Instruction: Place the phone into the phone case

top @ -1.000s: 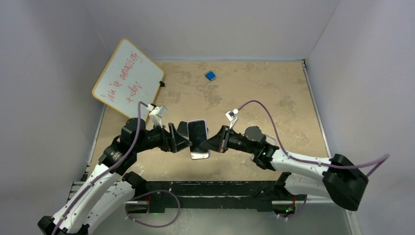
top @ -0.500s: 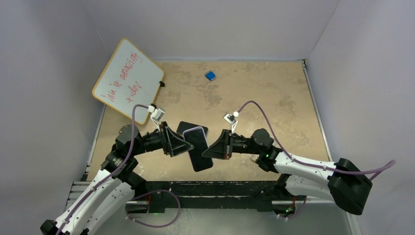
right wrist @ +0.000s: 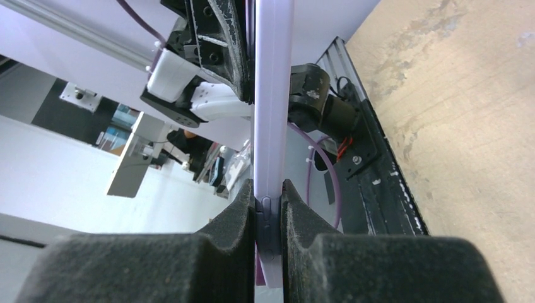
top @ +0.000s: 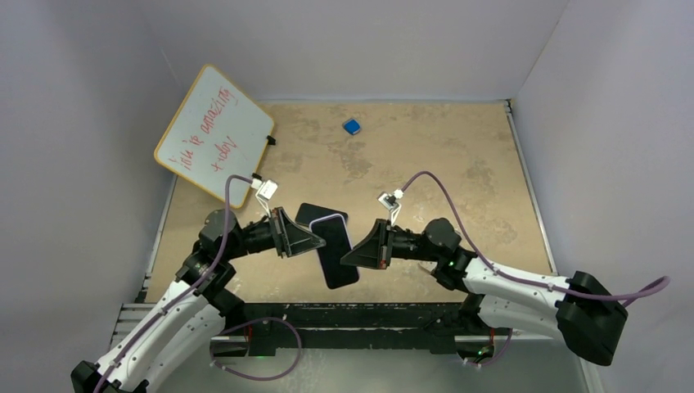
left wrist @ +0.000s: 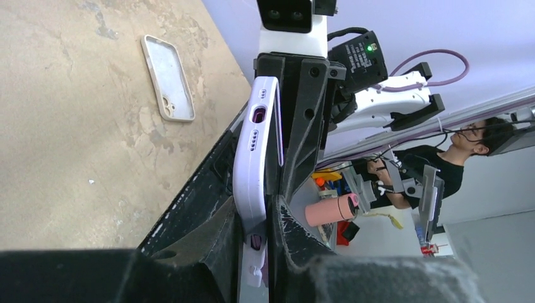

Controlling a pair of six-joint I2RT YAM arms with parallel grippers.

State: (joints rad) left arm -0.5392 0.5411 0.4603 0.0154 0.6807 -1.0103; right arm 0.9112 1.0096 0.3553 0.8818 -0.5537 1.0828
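Phone: lilac phone (top: 334, 241) with a dark screen was held off the desk (top: 425, 164), toward the 6 o'clock edge in the overhead view; its long axis ran roughly from 11 to 5 o'clock; it was not in the case.
Left end effector: left end effector (top: 315, 244) met the phone from 9 o'clock; in its wrist view the fingers (left wrist: 221, 243) were clamped on the phone's two faces, with the port end pointing toward the camera.
Right end effector: right end effector (top: 348, 258) met the phone from 3 o'clock; in its wrist view both pads (right wrist: 236, 214) were pressed on the phone, which was seen edge-on and upright in the frame.
Phone case: pale phone case (left wrist: 167, 77) lay flat on the desk, open side up, with the camera cut-out visible; found only in the left wrist view, toward 11 o'clock of that frame, apart from the phone.
Whiteboard: whiteboard (top: 214, 135) with red writing leaned at 10 o'clock, against the left wall.
Other item: small blue object (top: 352, 126) lay at 12 o'clock, near the back wall; its nature could not be determined.
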